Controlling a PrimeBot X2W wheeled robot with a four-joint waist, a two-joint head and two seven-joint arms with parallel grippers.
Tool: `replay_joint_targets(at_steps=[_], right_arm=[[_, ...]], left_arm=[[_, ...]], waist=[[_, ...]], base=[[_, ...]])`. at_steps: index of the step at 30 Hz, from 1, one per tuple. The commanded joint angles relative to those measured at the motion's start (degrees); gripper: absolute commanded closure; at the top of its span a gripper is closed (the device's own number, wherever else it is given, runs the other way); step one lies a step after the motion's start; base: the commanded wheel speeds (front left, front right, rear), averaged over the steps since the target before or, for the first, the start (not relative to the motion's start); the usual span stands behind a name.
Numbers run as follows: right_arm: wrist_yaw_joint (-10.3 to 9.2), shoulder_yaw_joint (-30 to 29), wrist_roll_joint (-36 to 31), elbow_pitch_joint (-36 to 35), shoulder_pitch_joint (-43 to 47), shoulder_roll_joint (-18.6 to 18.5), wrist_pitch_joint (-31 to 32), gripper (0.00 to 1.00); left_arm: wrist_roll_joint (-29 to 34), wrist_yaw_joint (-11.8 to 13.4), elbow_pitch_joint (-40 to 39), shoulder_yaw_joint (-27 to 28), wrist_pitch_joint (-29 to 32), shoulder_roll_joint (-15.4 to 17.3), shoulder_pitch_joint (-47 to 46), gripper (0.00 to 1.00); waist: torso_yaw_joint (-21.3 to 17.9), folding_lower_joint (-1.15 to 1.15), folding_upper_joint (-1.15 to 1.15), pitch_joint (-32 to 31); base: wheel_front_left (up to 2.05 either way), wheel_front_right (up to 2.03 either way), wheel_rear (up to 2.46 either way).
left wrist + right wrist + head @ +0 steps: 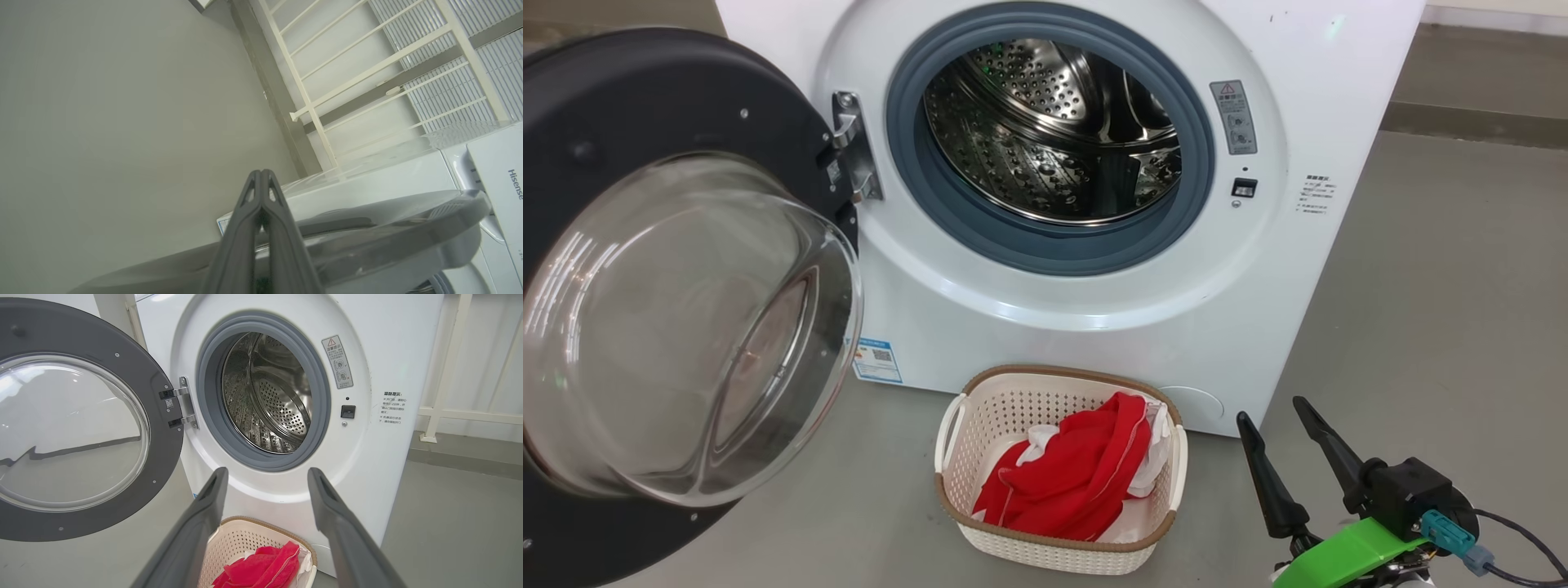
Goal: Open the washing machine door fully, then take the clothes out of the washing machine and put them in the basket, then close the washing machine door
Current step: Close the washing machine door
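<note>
The white washing machine (1094, 327) stands with its door (645, 90) swung wide to the left, and the steel drum (1054, 131) looks empty. On the floor in front, the cream basket (980, 457) holds the red and white clothes (1078, 474). My right gripper (1270, 410) hovers open to the right of the basket with nothing between its fingers. In the right wrist view that gripper (266, 475) points at the machine front above the basket (245, 531) and clothes (261, 567). My left gripper (260, 175) is shut and empty beside the door's grey outer edge (388, 232).
Grey floor (1445, 310) spreads to the right of the machine. A white railing (310, 110) and a grey skirting strip run along the wall behind. A dark cable (1519, 539) trails from my right wrist. The open door takes up the space at the left.
</note>
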Motion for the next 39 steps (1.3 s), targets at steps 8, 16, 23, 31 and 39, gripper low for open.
replay_joint_targets(at_steps=[8, 16, 23, 31, 39], right_arm=[[0.37, 1.04, -0.5, -1.6, -1.23, -0.19, -0.37, 0.0], [0.37, 0.32, -0.13, -1.86, -0.88, -0.19, -0.37, 0.0], [0.37, 0.4, 0.32, -1.78, -0.89, -0.19, -0.37, 0.0], [0.37, 0.65, 0.4, -1.61, -1.06, -0.19, -0.37, 0.0], [0.37, 0.46, 0.59, -1.5, -1.05, -0.19, -0.37, 0.0]], left_arm=[[-2.44, -1.45, 0.68, -0.17, 7.54, 4.19, -0.95, 1.0], [-6.56, -3.98, -4.44, 1.27, 12.07, 0.44, 2.91, 1.0], [-9.73, -3.09, -13.82, 2.72, 14.91, -4.58, 7.24, 1.0], [-13.33, 0.16, -26.35, 4.74, 17.2, -11.09, 11.86, 1.0], [-14.48, 2.15, -38.07, 4.35, 18.59, -17.13, 17.02, 1.0]], waist=[[-0.78, 0.0, 0.0, 0.26], [-0.26, 0.0, 0.0, 0.6], [0.44, 0.0, 0.0, 0.56], [0.4, 0.0, 0.0, 0.68], [-0.01, 0.0, 0.0, 1.15]], base=[[0.0, 0.0, 0.0], [0.0, 0.0, 0.0], [0.0, 0.0, 0.0], [0.0, 0.0, 0.0], [0.0, 0.0, 0.0]])
